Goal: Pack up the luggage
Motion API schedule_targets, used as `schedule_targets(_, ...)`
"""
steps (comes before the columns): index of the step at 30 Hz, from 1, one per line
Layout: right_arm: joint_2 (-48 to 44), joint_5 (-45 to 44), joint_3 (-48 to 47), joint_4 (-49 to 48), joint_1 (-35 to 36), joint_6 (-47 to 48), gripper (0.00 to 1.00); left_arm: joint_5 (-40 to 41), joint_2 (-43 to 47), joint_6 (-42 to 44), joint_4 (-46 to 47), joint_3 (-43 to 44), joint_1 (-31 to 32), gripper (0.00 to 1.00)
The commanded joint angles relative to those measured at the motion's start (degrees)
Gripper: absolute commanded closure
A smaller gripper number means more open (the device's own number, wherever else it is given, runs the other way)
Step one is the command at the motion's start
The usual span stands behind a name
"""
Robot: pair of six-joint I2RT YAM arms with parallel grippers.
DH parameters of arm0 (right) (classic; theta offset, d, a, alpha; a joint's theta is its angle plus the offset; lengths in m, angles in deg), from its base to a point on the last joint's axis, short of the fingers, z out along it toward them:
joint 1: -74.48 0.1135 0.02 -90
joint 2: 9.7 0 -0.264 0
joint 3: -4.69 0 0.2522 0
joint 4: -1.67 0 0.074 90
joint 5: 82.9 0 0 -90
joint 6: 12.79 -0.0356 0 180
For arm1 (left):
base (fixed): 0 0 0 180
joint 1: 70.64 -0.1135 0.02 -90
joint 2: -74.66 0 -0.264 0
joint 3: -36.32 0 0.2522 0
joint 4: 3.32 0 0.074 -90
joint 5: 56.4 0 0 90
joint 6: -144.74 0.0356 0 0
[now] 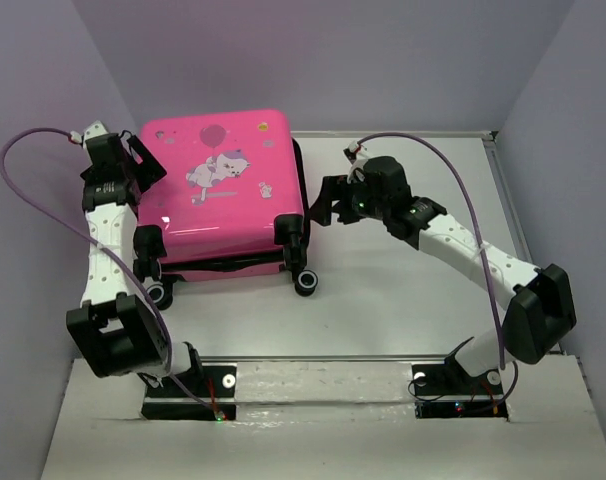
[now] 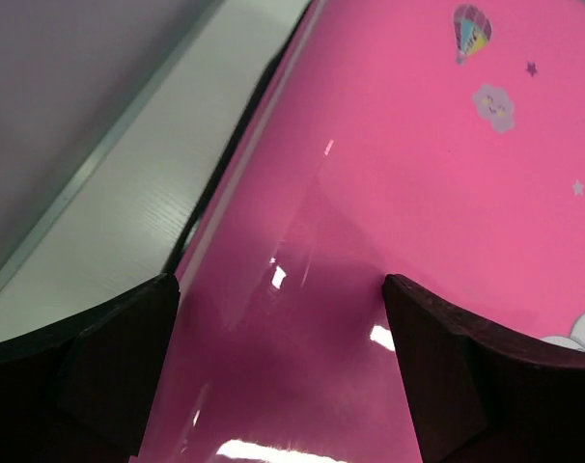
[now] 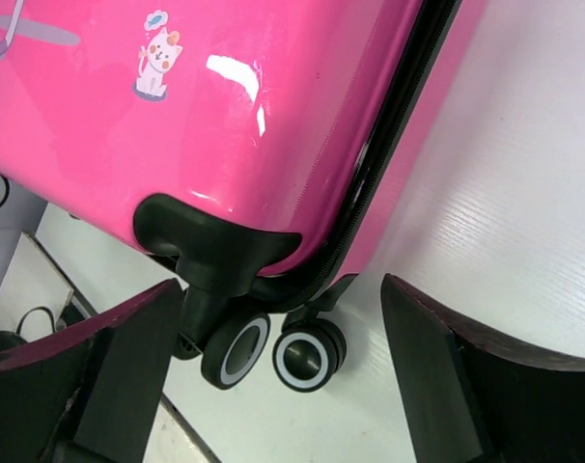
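— Looking at the small hot-pink hard-shell suitcase (image 1: pixel 218 190), why would it lie flat like that?

— It rests on its back on the white tabletop (image 1: pixel 413 290), toward the far left, printed lid up and both shells shut together. My guess is that lying flat puts the lid and the dark seam (image 3: pixel 394 116) within reach of both arms, one on each side.

— And the black wheels (image 1: pixel 305 283)?

— They stick out from the near end, toward the arm bases, so the case cannot roll off on them.

— What are the left fingers (image 2: pixel 95 371) doing?

— They are spread wide above the lid near its left edge. Glossy pink shows between them and nothing is gripped. I cannot tell whether the tips touch the shell.

— The right fingers (image 3: pixel 476 386)?

— Also wide apart and empty. They sit just beside the right side of the case, near the wheel corner, with the seam and two wheels showing between them.

— So how does packing stand?

— Neither arm has a hold on anything. With the case shut, I would judge it either packed or not yet opened; the inside is hidden.
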Motion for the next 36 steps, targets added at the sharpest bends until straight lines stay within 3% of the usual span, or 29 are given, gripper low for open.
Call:
schedule_targets(1,0.65,2.1,-0.99,-1.51,0.33,0.89,0.07,-12.82,-2.44,1.42,2.0,-1.97,-0.31,0.01)
schedule_targets(3,2.94,3.77,-2.75,-2.03,-0.19,-0.16,0.0,-15.99,-2.19,0.72,4.11,-4.08,-0.31,0.01)
schedule_targets(10,11.11,10.19,-7.84,-6.77,-3.62,-7.1,0.0,-24.86,2.81,-2.0,11.14,-17.08,-0.22,0.01)
schedule_targets(21,21.31,14.58,-12.95,-9.24,-4.77,-10.09,0.0,-26.46,15.3,-4.72,13.79,-30.71,6.54,0.01)
schedule_targets(24,22.37,15.55,-14.0,-9.42,-6.61,-9.75,0.0,-26.29,21.08,-7.97,15.72,-36.85,11.1,0.01)
schedule_targets(28,21.49,17.57,-15.58,-9.16,-10.73,-8.52,0.0,-23.66,27.16,-13.59,17.38,-40.55,24.26,0.01)
schedule_targets(31,20.44,18.54,-17.95,-6.53,-14.95,-6.94,0.0,-22.16,31.2,-18.69,18.18,-42.84,30.61,0.01)
schedule_targets(36,14.65,14.86,-17.96,-1.61,-20.23,-1.76,0.0,-18.38,34.02,-22.3,17.92,-41.98,41.95,0.01)
